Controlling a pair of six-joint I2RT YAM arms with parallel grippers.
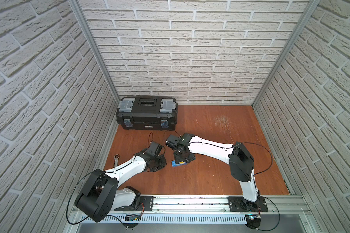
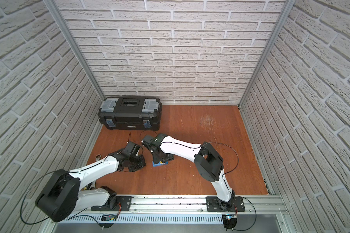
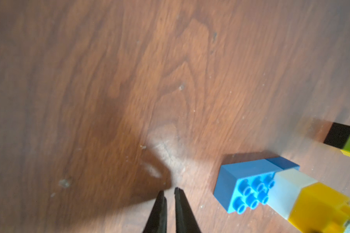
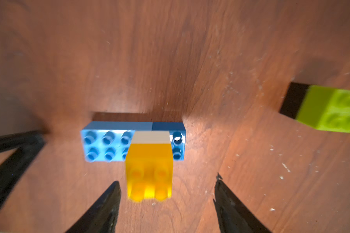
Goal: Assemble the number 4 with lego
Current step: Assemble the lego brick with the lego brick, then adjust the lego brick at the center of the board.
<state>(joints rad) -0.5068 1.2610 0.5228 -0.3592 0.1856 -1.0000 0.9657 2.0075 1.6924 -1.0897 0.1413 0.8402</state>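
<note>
- The part-built number 4 (image 1: 178,163) sits near the middle of the table (image 1: 220,177), under the right arm's wrist. The big black toolbox (image 1: 147,113) is well apart at the back, and a wrench (image 1: 116,159) lies beside the left arm.
- In the right wrist view a long light-blue brick (image 4: 107,145) runs in line with a dark-blue brick (image 4: 178,146). A white brick (image 4: 152,137) is pressed onto their studs and a yellow brick (image 4: 150,161) onto the white.
- A lime-green brick (image 4: 331,109) joined to a black brick (image 4: 294,100) lies nearby, clear of the blue bar. It runs out of frame, so I cannot tell what else it joins.
- The right gripper (image 4: 167,180) stands spread, one finger on each side of the yellow brick and touching neither face.
- The left gripper (image 3: 169,190) has its fingers pressed nearly together with nothing between them, near the table beside the light-blue end.
- Handling, as a judgement: the bricks are light, stiff and smooth-sided. Only stud friction holds the joints, so a sideways pull on the yellow tip could lever the column off.
- The best hold is across the flat side walls of the light-blue bar, close to the white joint, so pressing force goes straight across the bar.
- The smooth walls may slip, so pinch square to the faces.
</note>
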